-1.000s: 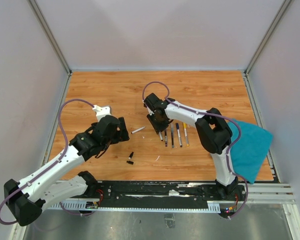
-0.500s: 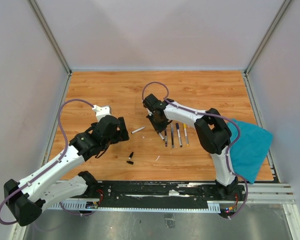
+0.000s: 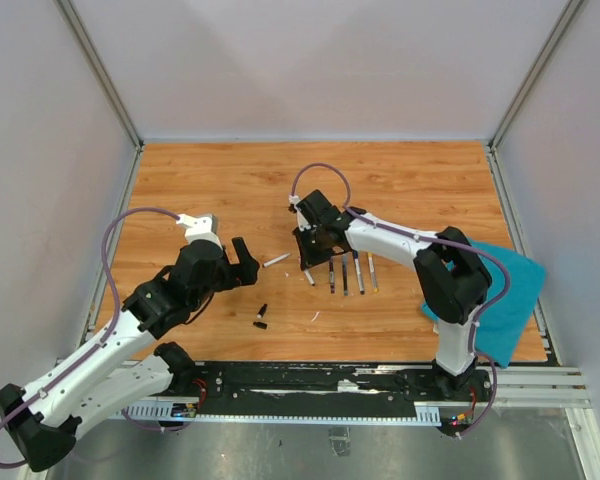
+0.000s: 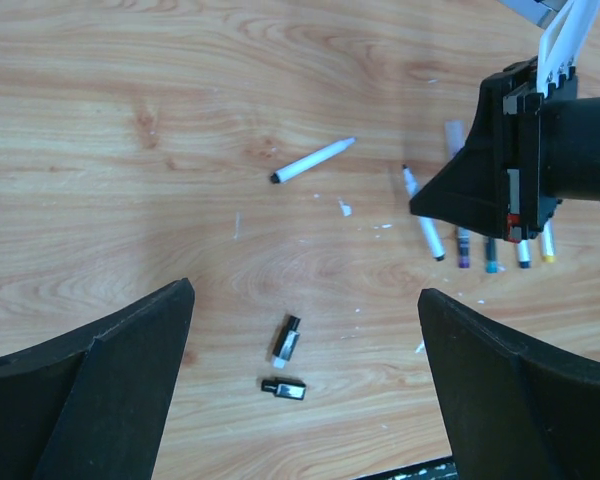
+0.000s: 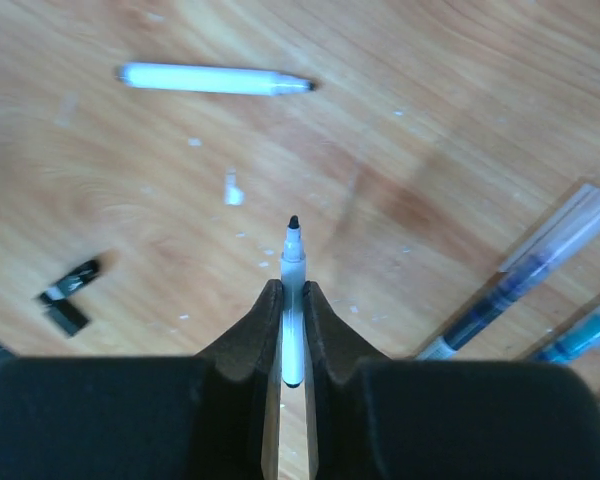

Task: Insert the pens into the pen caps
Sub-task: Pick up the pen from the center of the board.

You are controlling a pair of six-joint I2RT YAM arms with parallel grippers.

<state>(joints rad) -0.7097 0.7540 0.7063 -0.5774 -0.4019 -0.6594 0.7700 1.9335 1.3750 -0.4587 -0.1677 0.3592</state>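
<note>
**Item:** thin white plastic pen with a black tip (image 5: 292, 255).

**Location:** about mid-bench (image 3: 210, 180), just left of the row of spare pens (image 3: 350, 272).

**Hold:** pinched across the barrel by the right hand (image 5: 292, 287), jaws nearly together. Whether the pen rests on the wood or hangs clear is hard to tell. The grip sits on the rear half, presumably to leave the writing end bare for a cap.

**Axis:** runs far to near. The tip points to the far edge, leaning left.

**Adjacent:**
- Loose white pen (image 3: 276, 260), toward the left edge.
- Two small black cylindrical caps (image 4: 288, 340), closer to the near edge.
- Left hand (image 3: 246, 262), beyond and to the left of the caps, spread wide and empty, likely placed to take the held pen.
- Teal cloth (image 3: 505, 290), at the right edge.
</note>
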